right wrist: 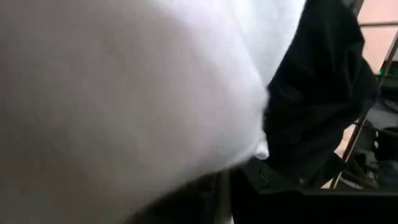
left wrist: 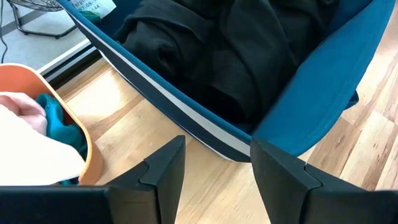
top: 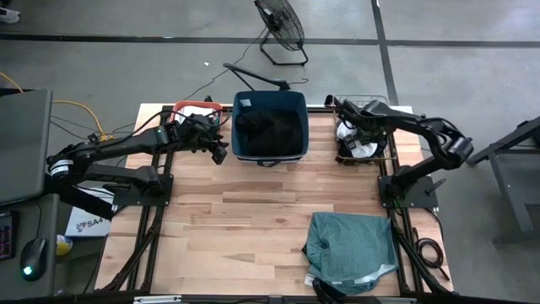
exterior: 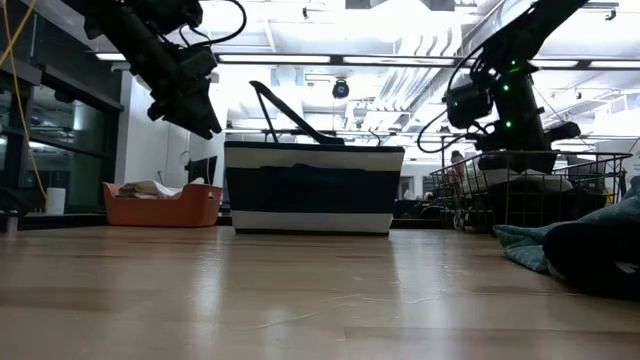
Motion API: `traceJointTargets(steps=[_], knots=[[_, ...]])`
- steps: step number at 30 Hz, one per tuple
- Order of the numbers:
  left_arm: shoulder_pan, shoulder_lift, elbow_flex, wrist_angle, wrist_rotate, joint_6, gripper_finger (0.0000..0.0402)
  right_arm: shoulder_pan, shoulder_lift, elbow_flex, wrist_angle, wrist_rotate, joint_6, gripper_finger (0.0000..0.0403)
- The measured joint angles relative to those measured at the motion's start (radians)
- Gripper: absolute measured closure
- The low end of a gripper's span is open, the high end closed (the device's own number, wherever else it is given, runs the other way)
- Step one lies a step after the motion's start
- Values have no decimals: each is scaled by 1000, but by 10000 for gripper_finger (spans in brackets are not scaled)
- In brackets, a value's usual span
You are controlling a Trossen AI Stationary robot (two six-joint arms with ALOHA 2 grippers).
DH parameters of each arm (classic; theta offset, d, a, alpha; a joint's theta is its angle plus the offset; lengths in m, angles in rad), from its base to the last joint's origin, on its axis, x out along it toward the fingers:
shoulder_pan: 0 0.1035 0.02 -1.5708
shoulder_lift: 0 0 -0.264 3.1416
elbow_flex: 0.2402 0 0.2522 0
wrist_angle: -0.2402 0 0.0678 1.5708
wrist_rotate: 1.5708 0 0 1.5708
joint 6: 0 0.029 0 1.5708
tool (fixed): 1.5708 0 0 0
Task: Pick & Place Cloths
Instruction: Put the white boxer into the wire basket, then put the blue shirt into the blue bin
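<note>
Our left gripper (left wrist: 214, 171) hovers with fingers apart beside the tub (top: 297, 143), empty. The right gripper (top: 350, 127) is down in the wire basket (top: 384, 156), pressed into a white cloth (right wrist: 124, 93); its fingers are closed. We judge it should pinch one layer and lift straight up, clear of the wire. We count one teal cloth (top: 348, 252) on the table, black cloths (left wrist: 230, 50) in the tub, one orange basin (exterior: 165, 205) holding more.
</note>
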Motion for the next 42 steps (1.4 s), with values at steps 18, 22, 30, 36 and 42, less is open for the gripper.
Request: traceJointTargets(steps=[18,22,30,36,42], knots=[[0,0,0,0,0,-3,223,3,-397,-1,21,-40,-62,189],[0,0,0,0,0,-4,223,4,-489,-1,0,-176,-59,152],[0,0,0,0,0,-7,223,57,-582,0,-94,-515,-1,142],[0,0,0,0,0,-7,223,252,-617,0,-201,-533,152,142],[0,0,0,0,0,-7,223,499,-633,0,-204,-527,339,142]])
